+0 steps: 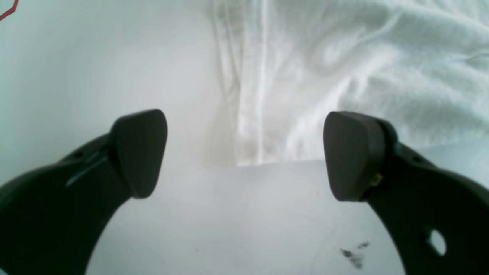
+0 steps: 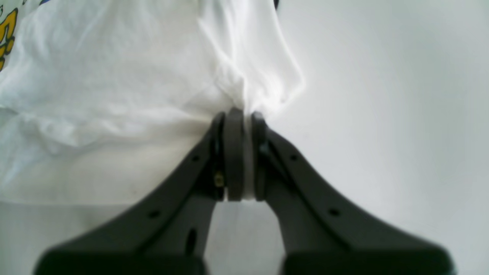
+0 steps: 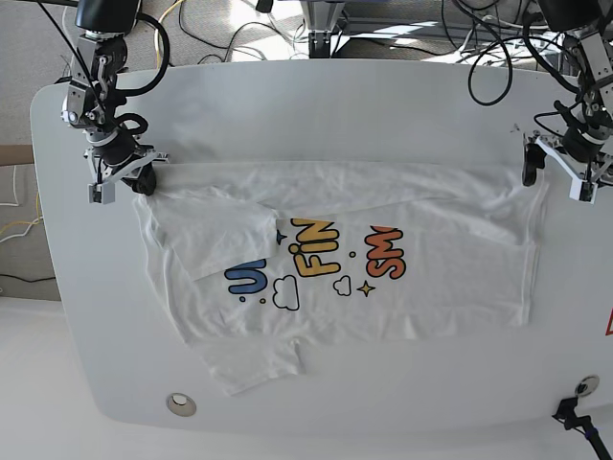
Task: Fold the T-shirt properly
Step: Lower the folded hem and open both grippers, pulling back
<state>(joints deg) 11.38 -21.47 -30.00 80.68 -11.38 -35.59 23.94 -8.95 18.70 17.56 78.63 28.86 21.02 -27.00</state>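
Cotton T-shirt [image 3: 383, 287] lies spread on the bench [image 3: 316, 96], limp, light and wrinkle-prone; grip at hem corners. Right claw [image 2: 244, 114] is clamped on one corner. Left claw [image 1: 244, 152] hangs apart beside the opposite corner.

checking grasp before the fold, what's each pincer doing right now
left pincer: open, holding nothing, at the T-shirt edge
right pincer: closed on a pinch of the T-shirt

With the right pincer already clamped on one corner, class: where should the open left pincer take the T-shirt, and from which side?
The free far corner of the T-shirt, from the table's outer edge: its hem lies flat just ahead of the left pincer.
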